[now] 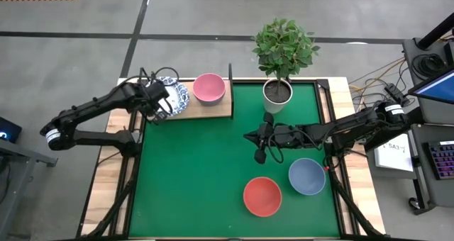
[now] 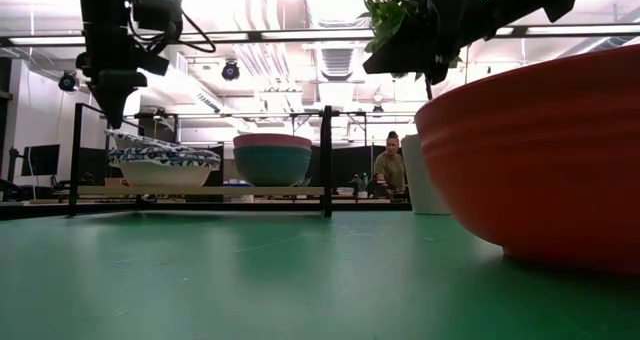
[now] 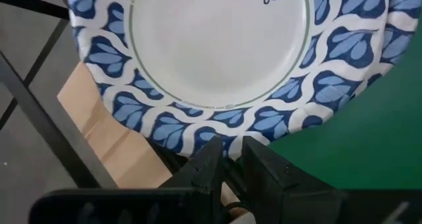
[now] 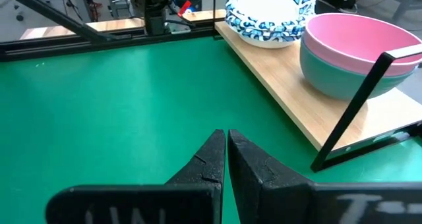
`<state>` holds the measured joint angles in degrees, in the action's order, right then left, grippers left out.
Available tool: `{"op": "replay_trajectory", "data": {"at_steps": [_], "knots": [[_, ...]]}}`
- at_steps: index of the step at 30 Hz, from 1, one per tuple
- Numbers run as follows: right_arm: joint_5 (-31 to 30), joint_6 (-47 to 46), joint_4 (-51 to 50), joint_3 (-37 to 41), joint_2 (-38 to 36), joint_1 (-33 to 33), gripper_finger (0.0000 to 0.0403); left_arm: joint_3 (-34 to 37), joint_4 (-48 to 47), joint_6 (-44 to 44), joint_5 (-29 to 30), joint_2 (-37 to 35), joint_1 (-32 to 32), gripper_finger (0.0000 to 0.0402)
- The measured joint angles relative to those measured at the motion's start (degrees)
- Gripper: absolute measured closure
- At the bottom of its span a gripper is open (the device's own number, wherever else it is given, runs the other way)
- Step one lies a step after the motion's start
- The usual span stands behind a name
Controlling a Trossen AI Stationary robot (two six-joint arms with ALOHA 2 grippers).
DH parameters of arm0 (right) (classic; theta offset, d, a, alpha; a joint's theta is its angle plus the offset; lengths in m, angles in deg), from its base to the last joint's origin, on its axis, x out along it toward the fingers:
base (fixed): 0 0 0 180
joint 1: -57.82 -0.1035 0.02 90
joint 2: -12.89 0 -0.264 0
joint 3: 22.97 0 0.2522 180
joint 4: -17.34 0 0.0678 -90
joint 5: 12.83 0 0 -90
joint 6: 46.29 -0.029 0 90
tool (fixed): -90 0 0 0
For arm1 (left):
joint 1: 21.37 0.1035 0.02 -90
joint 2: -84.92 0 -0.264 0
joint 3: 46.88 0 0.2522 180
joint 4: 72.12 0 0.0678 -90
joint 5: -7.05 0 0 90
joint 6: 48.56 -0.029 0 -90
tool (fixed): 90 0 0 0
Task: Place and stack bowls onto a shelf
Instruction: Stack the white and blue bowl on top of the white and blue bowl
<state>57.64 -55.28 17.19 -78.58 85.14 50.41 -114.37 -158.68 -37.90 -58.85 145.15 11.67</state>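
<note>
The wooden shelf (image 1: 213,108) stands at the mat's far left. On it are a stack of white bowls with blue patterned rims (image 1: 175,96) (image 2: 165,165) and a pink bowl (image 1: 209,87) nested in a green one (image 4: 330,79). My left gripper (image 3: 227,159) is shut on the top patterned bowl (image 3: 217,46), which sits tilted on the stack. The red bowl (image 1: 262,196) and the grey-blue bowl (image 1: 307,176) rest on their bases on the green mat. My right gripper (image 4: 226,148) is shut and empty above the mat's middle (image 1: 250,137). My left gripper pinches the top patterned bowl's rim (image 3: 231,143) between its two fingers, on the side nearest the table's left edge. The fingers come from above, pointing down (image 2: 110,115). The held side (image 2: 118,136) is raised; the bowl's opposite side rests on the stack below.
A potted plant in a white pot (image 1: 277,92) stands at the mat's far edge, right of the shelf. Black metal uprights (image 1: 230,74) rise at the shelf's ends. A person (image 2: 390,165) sits in the room beyond. Bare mat (image 1: 191,177) lies left of the red bowl.
</note>
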Motion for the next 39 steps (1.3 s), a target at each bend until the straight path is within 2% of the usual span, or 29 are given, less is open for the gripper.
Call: {"op": "replay_trajectory", "data": {"at_steps": [11,18,23,30,35,39], "knots": [[-0.02,-0.01,0.17,-0.04,0.04,0.02,0.0394,1.72,6.85,1.90,-1.47,0.00,0.00,0.0361],[-0.02,-0.24,0.27,-0.05,0.04,0.04,0.0394,0.30,0.25,2.33,-0.82,-0.29,0.00,0.0361],[-0.03,-0.20,0.41,-0.06,0.04,0.04,0.0394,1.16,0.20,3.69,-0.50,-0.66,0.00,0.0361],[-0.04,-0.20,0.41,-0.08,0.04,0.04,0.0394,4.15,4.93,3.86,1.24,-0.61,0.00,0.0361],[-0.04,-0.20,0.41,-0.08,0.04,0.04,0.0394,5.85,8.60,4.75,0.35,-0.59,0.00,0.0361],[-0.04,-0.22,0.41,-0.08,0.04,0.04,0.0394,6.51,11.65,4.90,-2.54,-0.61,-0.05,0.0361]]}}
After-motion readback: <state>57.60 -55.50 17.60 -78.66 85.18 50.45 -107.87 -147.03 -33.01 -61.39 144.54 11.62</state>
